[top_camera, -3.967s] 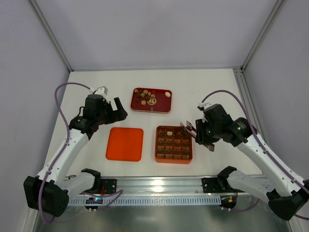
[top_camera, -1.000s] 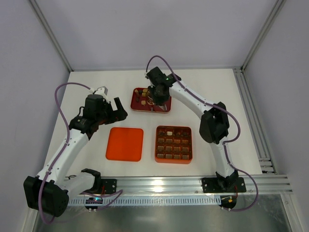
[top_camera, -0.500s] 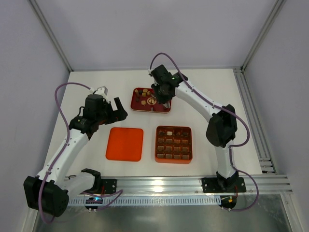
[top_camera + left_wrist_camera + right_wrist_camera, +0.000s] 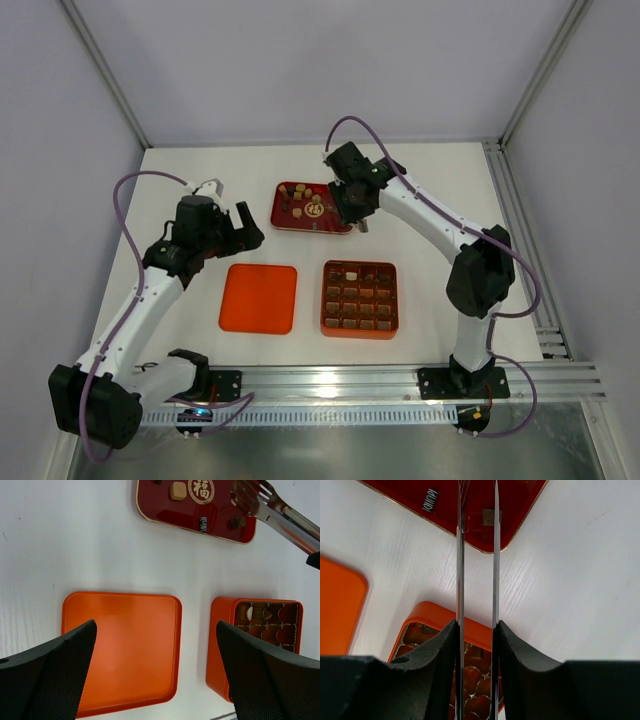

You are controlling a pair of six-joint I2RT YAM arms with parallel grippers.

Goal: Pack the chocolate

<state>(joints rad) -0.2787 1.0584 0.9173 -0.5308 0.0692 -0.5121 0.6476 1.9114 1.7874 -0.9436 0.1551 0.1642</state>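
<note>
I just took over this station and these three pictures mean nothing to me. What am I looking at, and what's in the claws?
Two white robot arms are bolted at the near edge of the table. The wide picture looks down from above and behind them; the other two come from a camera on each wrist. On the table lie a red tray of loose chocolates, an orange gridded box already holding pieces, and its flat orange lid. The left claw hangs wide open and empty, left of the tray. The right claw is shut on metal tweezers, tips over the tray's corner; whether they pinch a piece, I cannot tell.
</note>
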